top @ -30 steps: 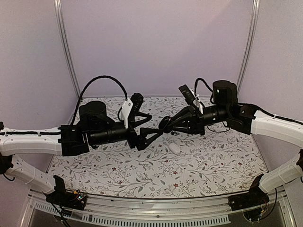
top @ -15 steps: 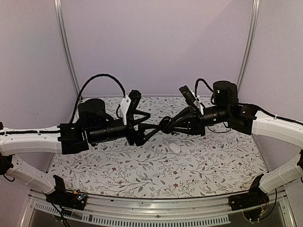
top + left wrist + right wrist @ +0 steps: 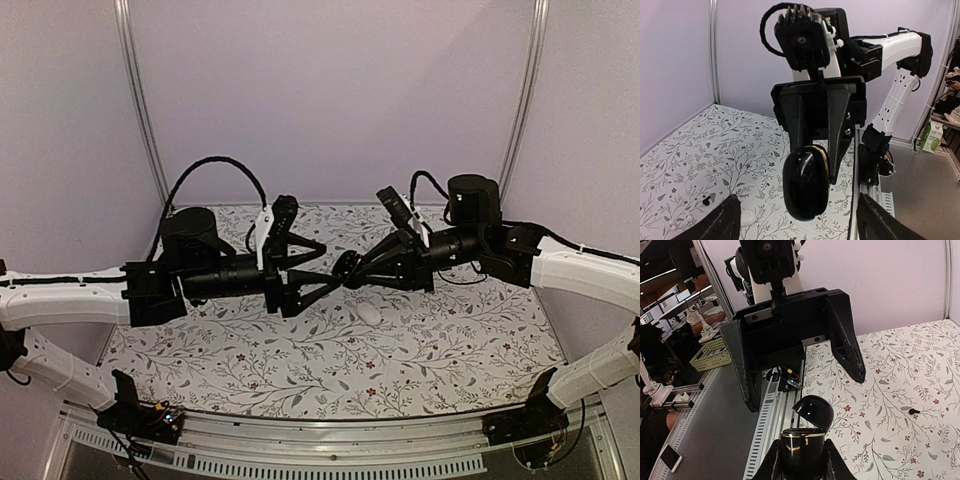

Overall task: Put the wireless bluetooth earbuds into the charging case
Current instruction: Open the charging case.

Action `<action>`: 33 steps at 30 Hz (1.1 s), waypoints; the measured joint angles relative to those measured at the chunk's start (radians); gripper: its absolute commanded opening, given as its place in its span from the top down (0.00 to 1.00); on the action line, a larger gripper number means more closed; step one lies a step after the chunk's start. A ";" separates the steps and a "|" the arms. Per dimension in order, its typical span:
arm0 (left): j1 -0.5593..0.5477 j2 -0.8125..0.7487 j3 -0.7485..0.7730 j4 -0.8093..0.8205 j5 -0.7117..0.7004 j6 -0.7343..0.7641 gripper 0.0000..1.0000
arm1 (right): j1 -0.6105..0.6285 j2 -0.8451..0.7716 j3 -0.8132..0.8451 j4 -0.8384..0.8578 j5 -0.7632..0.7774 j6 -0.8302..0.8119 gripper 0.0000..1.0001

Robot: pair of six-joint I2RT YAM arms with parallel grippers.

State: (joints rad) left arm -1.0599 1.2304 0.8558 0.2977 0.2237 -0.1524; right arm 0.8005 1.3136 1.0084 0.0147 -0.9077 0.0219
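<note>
My right gripper (image 3: 803,466) is shut on the black charging case (image 3: 807,440), which has a gold band, and holds it above the table. The case's lid (image 3: 814,411) is tilted open. My left gripper (image 3: 799,201) is open, and the case (image 3: 806,182) hangs just ahead of its two fingers without touching them. In the top view both grippers meet mid-table, the left (image 3: 328,264) just short of the case (image 3: 346,267). One tiny dark earbud (image 3: 913,410) lies on the floral table and also shows in the left wrist view (image 3: 705,201). A second earbud is not visible.
A white oval pebble-shaped object (image 3: 369,313) lies on the floral tabletop (image 3: 440,350) just below the grippers, and shows by my left finger (image 3: 746,218). The table's metal front rail (image 3: 320,440) runs along the near edge. Purple walls enclose the back and sides.
My left gripper has risen and moved toward the right gripper, so the case now sits just ahead of its open fingers. The right gripper has shifted slightly left with the case.
</note>
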 measured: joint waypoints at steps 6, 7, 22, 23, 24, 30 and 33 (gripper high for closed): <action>-0.006 0.040 0.005 -0.003 0.000 0.014 0.46 | 0.000 0.000 0.000 0.000 -0.014 0.000 1.00; -0.006 0.048 0.010 -0.010 -0.010 0.013 0.48 | 0.000 0.000 0.000 0.000 -0.018 0.000 1.00; 0.006 0.057 0.040 -0.025 -0.039 -0.016 0.48 | 0.004 -0.001 -0.001 -0.006 -0.029 -0.001 1.00; 0.008 0.057 0.040 -0.025 -0.045 -0.023 0.43 | 0.004 -0.002 -0.003 -0.006 -0.029 -0.001 1.00; 0.010 0.056 0.039 -0.022 -0.049 -0.025 0.36 | 0.004 -0.005 -0.006 -0.004 -0.029 -0.001 1.00; 0.021 -0.020 -0.073 0.077 -0.024 -0.037 0.28 | 0.004 -0.023 -0.043 0.052 -0.014 0.024 1.00; 0.021 -0.070 -0.129 0.137 0.007 -0.032 0.30 | 0.003 -0.027 -0.063 0.106 0.009 0.058 1.00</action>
State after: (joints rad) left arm -1.0386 1.1606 0.7269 0.4343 0.2306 -0.1841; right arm 0.8032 1.2869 0.9459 0.1204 -0.8986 0.0799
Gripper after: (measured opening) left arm 0.717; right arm 0.212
